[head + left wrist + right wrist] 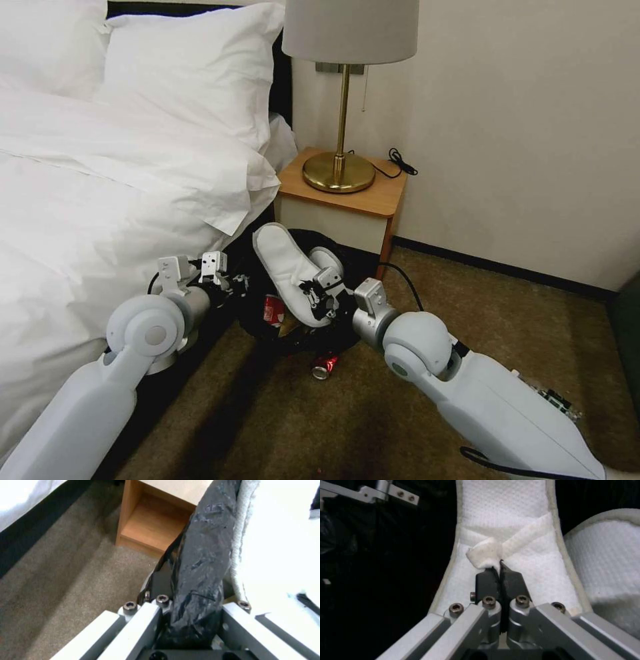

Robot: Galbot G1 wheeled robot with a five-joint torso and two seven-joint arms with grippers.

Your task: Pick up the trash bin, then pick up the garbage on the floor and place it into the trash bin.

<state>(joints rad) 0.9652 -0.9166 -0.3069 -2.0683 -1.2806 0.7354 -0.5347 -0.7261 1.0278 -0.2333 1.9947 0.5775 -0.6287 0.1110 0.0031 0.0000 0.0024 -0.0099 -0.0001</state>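
Head view: right gripper (319, 298) clamped on slipper (285, 262) strap over bin (347, 263); left gripper (235, 283) pinching bin's bag rim by bed (100, 200); can (325, 366) on carpet (267, 413).

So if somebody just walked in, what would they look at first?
Probably the white slipper sticking up out of the black-bagged trash bin beside the bed, with the right gripper pinching its strap. Next, the left gripper clamped on the bin's bag rim. A red can lies on the carpet in front of the bin.
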